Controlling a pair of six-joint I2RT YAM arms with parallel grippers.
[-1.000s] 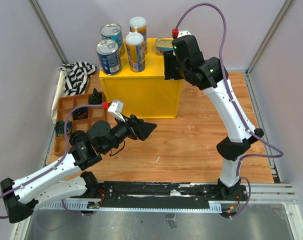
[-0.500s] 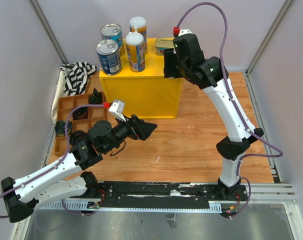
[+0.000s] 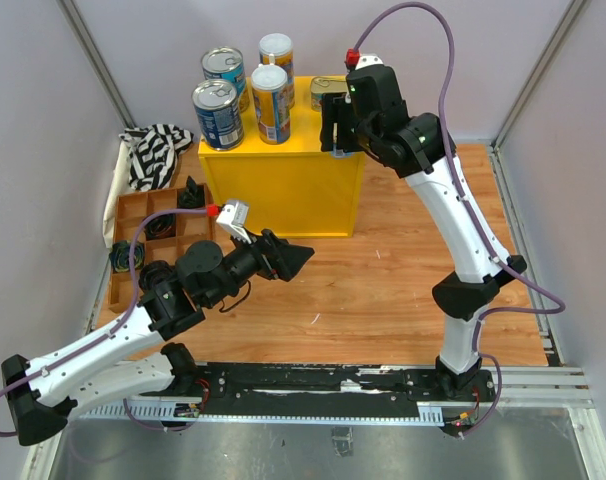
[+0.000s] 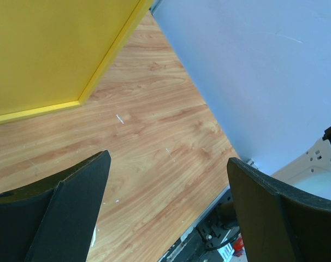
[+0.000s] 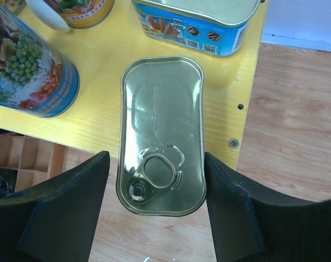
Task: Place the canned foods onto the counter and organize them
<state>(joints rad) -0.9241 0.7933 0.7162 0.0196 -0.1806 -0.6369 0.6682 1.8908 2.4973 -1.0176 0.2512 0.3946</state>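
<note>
- Broadly, a light wooden tabletop (image 3: pixel 403 270) carries a large bright yellow box-shaped surface (image 3: pixel 283 190) at its far side.
- Left of that lie a brown wooden compartment tray (image 3: pixel 148 225) and a black-and-white striped cloth (image 3: pixel 153 150).
- The right end effector (image 5: pixel 154 158) hangs over the yellow surface's front right corner, released. Its black fingers (image 5: pixel 61 218) flank a flat rectangular gold tin (image 5: pixel 161 125), with a sliver of gap on one side.
- The left end effector (image 4: pixel 168 158) hovers high over the wood in front of the yellow surface, jaws spread wide with nothing between them.
- Two wide blue-labelled silver-topped cans (image 3: pixel 218 113) stand on the left of the yellow top, one behind the other. Two slim white-lidded yellow-blue cans (image 3: pixel 270 103) stand just beside them on the right.
- The gold tin lies pull-tab up. In the wrist view its near end shows past the front edge.
- A second rectangular tin with a blue printed side (image 5: pixel 198 16) lies just behind it.
</note>
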